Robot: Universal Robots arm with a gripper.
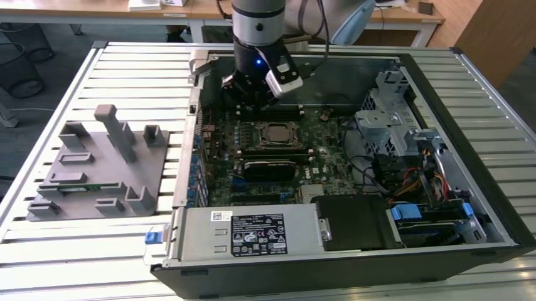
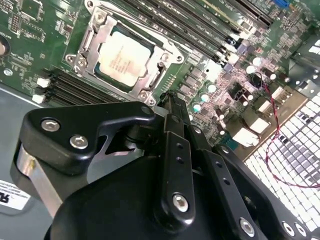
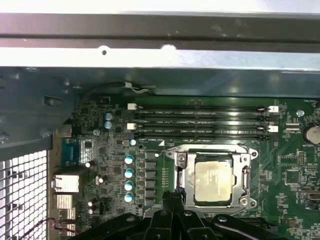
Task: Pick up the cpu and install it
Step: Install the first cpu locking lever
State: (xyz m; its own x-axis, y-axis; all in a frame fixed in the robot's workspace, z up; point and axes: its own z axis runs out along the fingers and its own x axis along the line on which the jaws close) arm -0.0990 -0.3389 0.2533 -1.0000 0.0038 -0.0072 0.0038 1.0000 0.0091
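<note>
The cpu lies flat in the motherboard socket inside the open computer case, its silver-grey top facing up. A metal frame surrounds the cpu in both wrist views. My gripper hangs above the board just behind the socket, near the memory slots. Its black fingers are pressed together with nothing between them, and their tips sit beside a corner of the socket frame, apart from the chip.
A grey fixture tray with a green memory stick stands on the slatted table at the exterior view's left. Inside the case are empty memory slots, a black block, a power supply and a drive cage.
</note>
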